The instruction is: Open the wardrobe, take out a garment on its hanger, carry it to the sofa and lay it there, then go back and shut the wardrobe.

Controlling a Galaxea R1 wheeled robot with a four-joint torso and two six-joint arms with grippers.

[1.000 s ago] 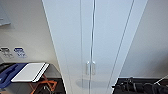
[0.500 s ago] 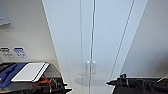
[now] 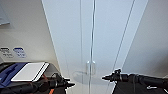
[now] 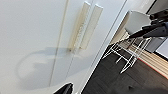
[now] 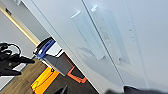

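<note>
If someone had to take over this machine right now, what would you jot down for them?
Left tool: raised in front of the wardrobe, holding nothing.
Right tool: likewise raised near the doors, holding nothing.
Whether either tool is open or shut cannot be told.
Wardrobe: both doors closed, the pair of handles between the two tools, neither touched.
Done: the robot stands facing the wardrobe.
Left: open the doors, take out the garment on its hanger, lay it on the sofa, return and close up.

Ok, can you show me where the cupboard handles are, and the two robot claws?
wardrobe handles (image 3: 90, 67): head view, on the pair of small white handles at the door seam.
left gripper (image 3: 65, 84): head view, near the dark tip of its jaws.
right gripper (image 3: 108, 77): head view, near the dark tip of its jaws.
</note>
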